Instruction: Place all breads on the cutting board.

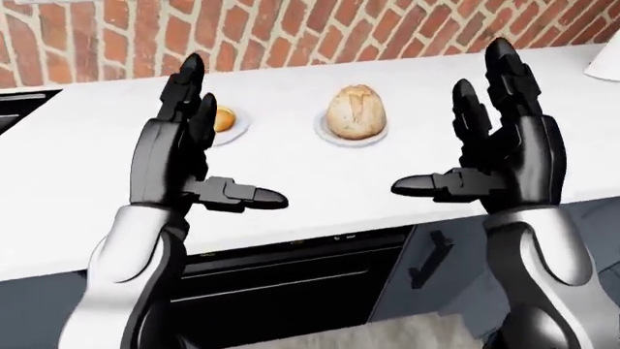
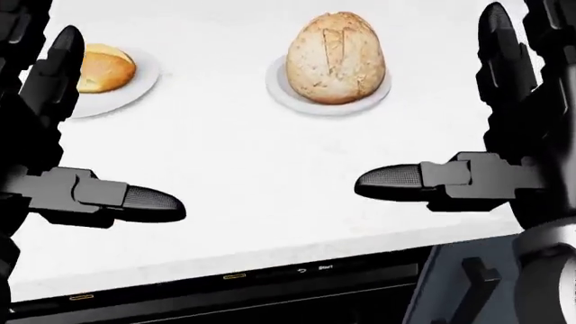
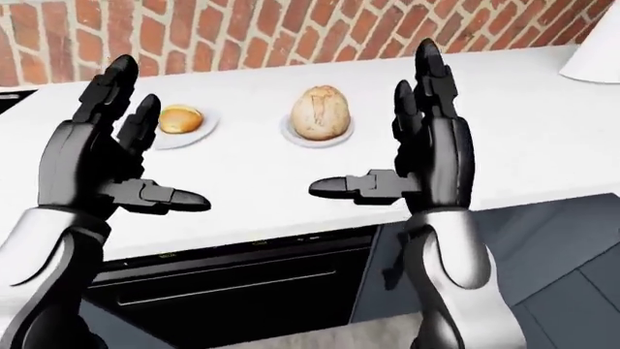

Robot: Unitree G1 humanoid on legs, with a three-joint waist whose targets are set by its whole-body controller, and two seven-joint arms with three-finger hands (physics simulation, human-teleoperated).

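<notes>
A large oval loaf [image 1: 357,111] lies on a small white plate [image 1: 329,134] on the white counter [image 1: 291,167]. A small golden bun [image 3: 180,118] lies on a second white plate [image 3: 198,134] to its left. No cutting board shows in any view. My left hand [image 1: 224,153] and right hand [image 1: 453,134] are raised above the counter's near edge, palms facing each other, fingers up and thumbs pointing inward. Both are open and empty. The left hand's fingers partly hide the bun's plate in the left-eye view.
A red brick wall [image 1: 291,29] runs along the top. A dark appliance front [image 1: 291,283] and a grey cabinet door with a black handle [image 1: 429,259] sit under the counter. A white object [image 3: 593,54] stands at the counter's top right. A dark recess [image 1: 19,109] lies at the left edge.
</notes>
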